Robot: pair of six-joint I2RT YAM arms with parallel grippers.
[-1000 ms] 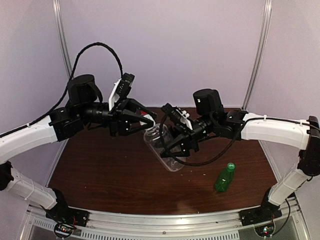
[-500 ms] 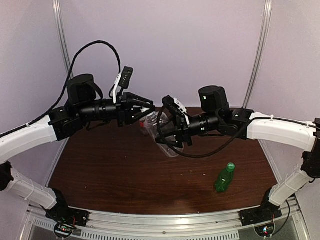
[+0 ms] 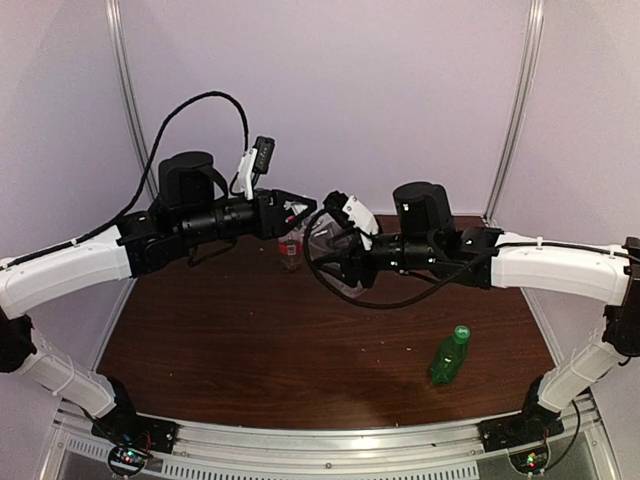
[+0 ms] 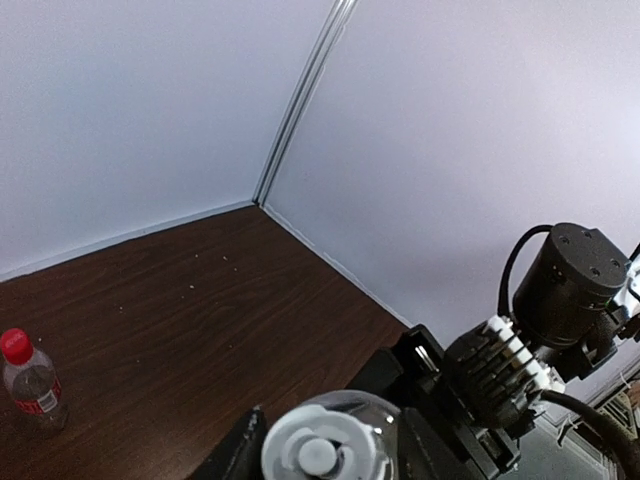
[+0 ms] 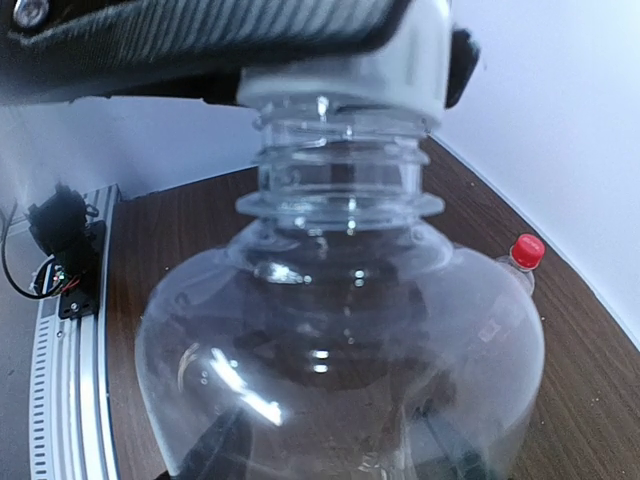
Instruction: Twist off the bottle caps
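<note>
The white cap sits on the neck of the clear bottle. The bottle hangs in the air over the far middle of the table, tilted cap end up, with its long axis running left to right: cap to the left, body to the right. We see the left gripper opening around that cap, a finger on each side, and the nozzle points straight back along its wrist. The right gripper clamps the bottle's body from the right, so both arms meet end to end along one line. Bare threads show below the cap, so we judge it partly backed off. The twist falls to the left arm, the nearer one, turning about that shared axis. The red cap stands on its bottle at the far side, just beyond the grippers. The green cap is on its bottle at the near right, well apart from both.
</note>
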